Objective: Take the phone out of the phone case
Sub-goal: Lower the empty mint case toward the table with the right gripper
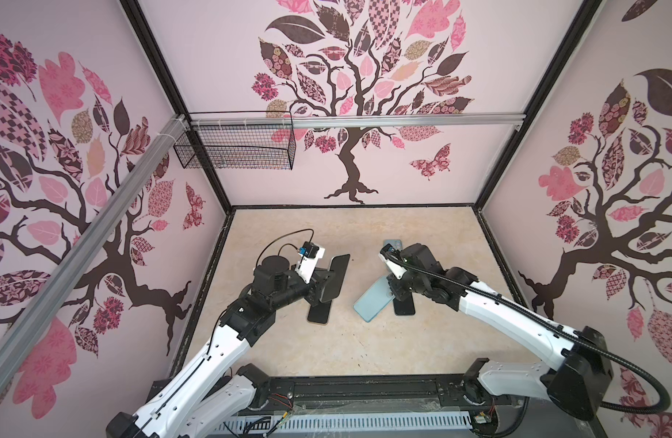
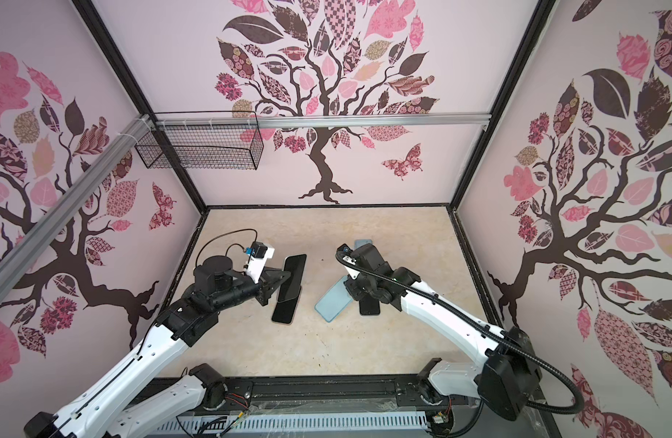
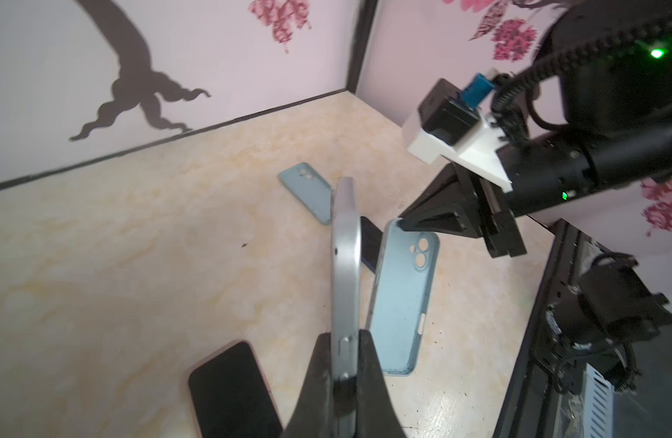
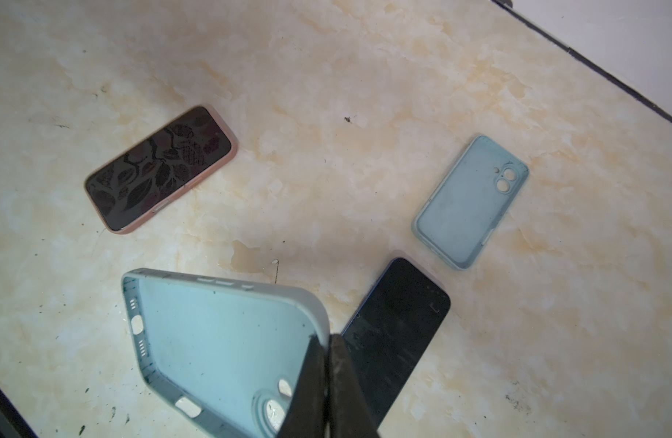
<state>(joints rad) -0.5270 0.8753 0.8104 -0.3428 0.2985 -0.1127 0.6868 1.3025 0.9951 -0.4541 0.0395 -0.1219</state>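
- Phone (image 3: 344, 265) is out of its case, held edge-on above the table (image 4: 327, 76) w/ the left gripper (image 3: 344, 341) clamped on its lower end.
- Blue case (image 4: 213, 341), empty and tilted, has its camera-end rim pinched by the right gripper (image 4: 328, 341); can't tell if its low end touches the table.
- Dark phone (image 4: 395, 333) lies flat just beside that case.
- Pink-cased phone (image 4: 160, 168) lies screen-up, near the left gripper.
- Second blue case (image 4: 471, 204) lies empty, farther back.
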